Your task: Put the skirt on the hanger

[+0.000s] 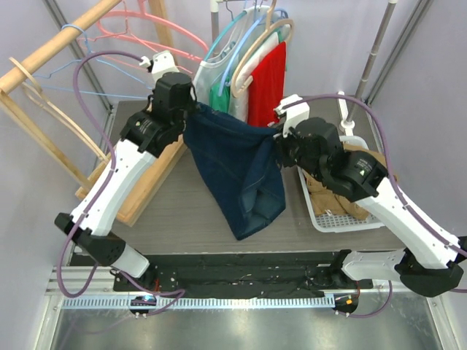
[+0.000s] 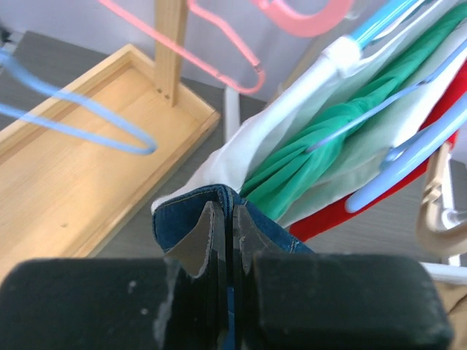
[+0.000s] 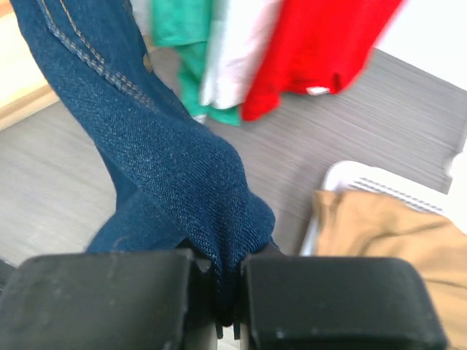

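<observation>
While my left gripper (image 1: 191, 109) and right gripper (image 1: 279, 138) clamp the skirt (image 1: 241, 168) aloft, pickup is done. The hanger (image 1: 146, 12) at eleven o'clock awaits.

No readable text in any of the three views: no lettering, label, brand mark or number. The denim skirt (image 1: 237, 171) shows only plain stitching, the red garment (image 1: 268, 84) on the rail carries a small white tag too blurred to read, and the white basket (image 1: 325, 220) is unmarked as far as can be seen.
</observation>
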Available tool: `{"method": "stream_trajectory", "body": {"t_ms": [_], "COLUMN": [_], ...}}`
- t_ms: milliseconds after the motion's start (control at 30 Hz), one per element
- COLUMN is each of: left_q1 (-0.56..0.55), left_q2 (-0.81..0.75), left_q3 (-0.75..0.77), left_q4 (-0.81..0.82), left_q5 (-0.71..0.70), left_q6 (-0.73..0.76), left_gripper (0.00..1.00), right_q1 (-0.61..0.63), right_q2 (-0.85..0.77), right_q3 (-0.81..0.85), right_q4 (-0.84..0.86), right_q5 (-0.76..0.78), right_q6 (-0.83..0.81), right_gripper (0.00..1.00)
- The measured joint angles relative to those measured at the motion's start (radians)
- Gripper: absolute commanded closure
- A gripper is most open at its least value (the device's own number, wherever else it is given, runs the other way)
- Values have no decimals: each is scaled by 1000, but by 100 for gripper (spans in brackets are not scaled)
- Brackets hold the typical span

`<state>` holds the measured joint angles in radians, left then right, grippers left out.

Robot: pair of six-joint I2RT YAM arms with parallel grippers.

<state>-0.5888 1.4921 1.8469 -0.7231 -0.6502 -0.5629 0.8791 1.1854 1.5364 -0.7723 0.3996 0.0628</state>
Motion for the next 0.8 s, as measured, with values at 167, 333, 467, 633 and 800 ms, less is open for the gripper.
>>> {"method": "stream_trajectory", "body": {"t_ms": [167, 333, 467, 633, 800], "left_q1": [0, 0, 0, 0, 11], "left_q2": [77, 31, -112, -250, -256], "left_q3": [102, 63, -170, -499, -708], "left_q4": [25, 59, 74, 22, -125], "left_q5": [36, 41, 33, 13, -36], "left_q6": [0, 0, -16, -101, -227], "left_gripper": [100, 100, 100, 79, 21], "right_q1": [-39, -40, -41, 0, 119], "right_q2": [41, 67, 94, 162, 262], "right_q3": [149, 272, 236, -17, -233], "right_q4": [-71, -91, -90, -49, -25], "right_q5": [3, -64, -217, -443, -600], "right_q6": [-55, -96, -94, -49, 2], "right_gripper": [99, 99, 99, 66, 22]}}
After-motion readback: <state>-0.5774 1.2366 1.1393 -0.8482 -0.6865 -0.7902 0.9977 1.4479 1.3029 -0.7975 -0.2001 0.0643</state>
